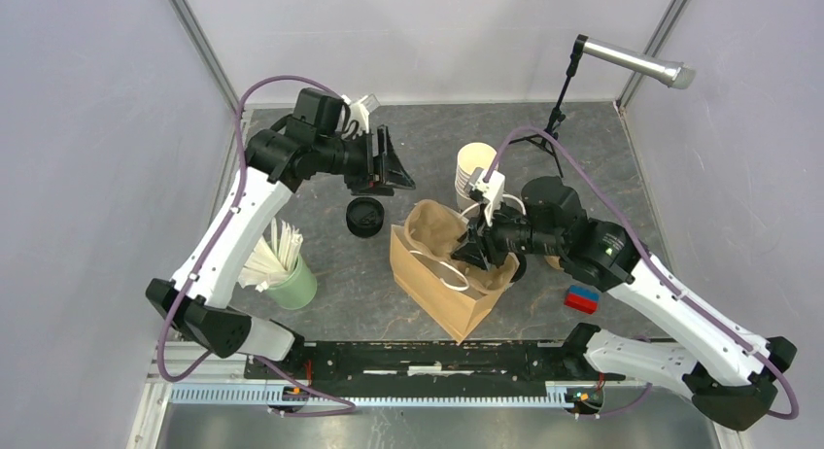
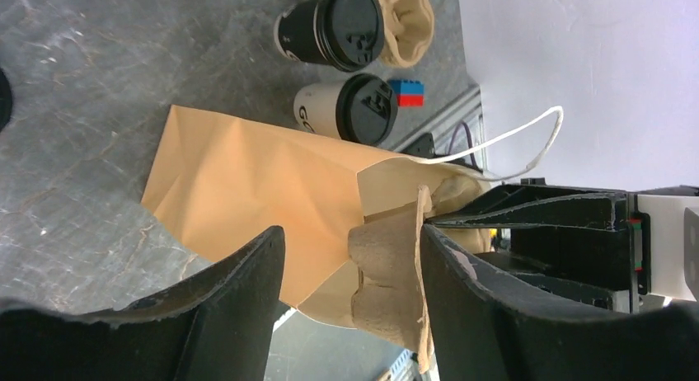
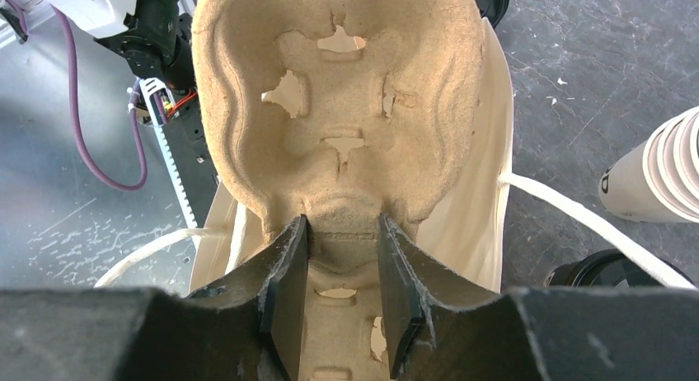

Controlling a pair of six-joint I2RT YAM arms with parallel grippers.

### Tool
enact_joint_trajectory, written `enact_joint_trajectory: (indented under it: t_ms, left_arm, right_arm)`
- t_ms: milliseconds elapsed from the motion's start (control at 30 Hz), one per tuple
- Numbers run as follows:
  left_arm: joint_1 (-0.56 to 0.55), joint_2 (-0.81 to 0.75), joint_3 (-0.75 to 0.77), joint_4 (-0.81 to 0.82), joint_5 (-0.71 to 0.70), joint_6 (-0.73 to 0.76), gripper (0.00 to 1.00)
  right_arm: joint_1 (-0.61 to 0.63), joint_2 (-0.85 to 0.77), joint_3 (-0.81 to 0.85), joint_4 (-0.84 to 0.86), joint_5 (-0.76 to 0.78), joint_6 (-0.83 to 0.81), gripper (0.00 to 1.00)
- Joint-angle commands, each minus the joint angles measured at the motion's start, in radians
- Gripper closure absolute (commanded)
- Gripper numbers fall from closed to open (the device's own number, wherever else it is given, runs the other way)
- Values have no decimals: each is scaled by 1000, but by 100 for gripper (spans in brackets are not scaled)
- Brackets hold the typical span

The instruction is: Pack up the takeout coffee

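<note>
Right gripper (image 3: 340, 232): jaws closed narrowly on the central ridge of a moulded pulp cup carrier (image 3: 338, 109), which extends ahead of the jaws into the open mouth of a brown paper bag (image 1: 437, 292) directly beneath them. Left gripper (image 2: 353, 237): jaws spread wide, holding nothing, raised above the surface (image 1: 335, 298), with a pile of black lids (image 1: 364, 217) off to one side. The takeout coffee (image 2: 356, 109), two black-lidded cups side by side, stands on the surface beyond the bag as seen from the left jaws, apart from both pairs of jaws. A second pulp carrier (image 2: 408, 18) and a red-and-blue brick (image 2: 405, 93) lie just beside the cups. A stack of lidless cups (image 1: 473, 172) stands beyond the right jaws.
</note>
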Motion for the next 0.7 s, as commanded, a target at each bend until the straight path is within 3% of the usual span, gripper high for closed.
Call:
enact_joint_trajectory:
  t_ms: [0, 333, 667]
  left_arm:
    - [-13, 32, -4, 26, 120, 81, 31]
    - [-90, 100, -30, 27, 150, 147, 25]
    - [-131, 141, 3, -38, 7, 180, 27]
  right_arm:
    - [3, -35, -52, 6, -26, -54, 61]
    - [3, -33, -61, 12, -43, -75, 61]
    - [3, -31, -42, -2, -39, -91, 61]
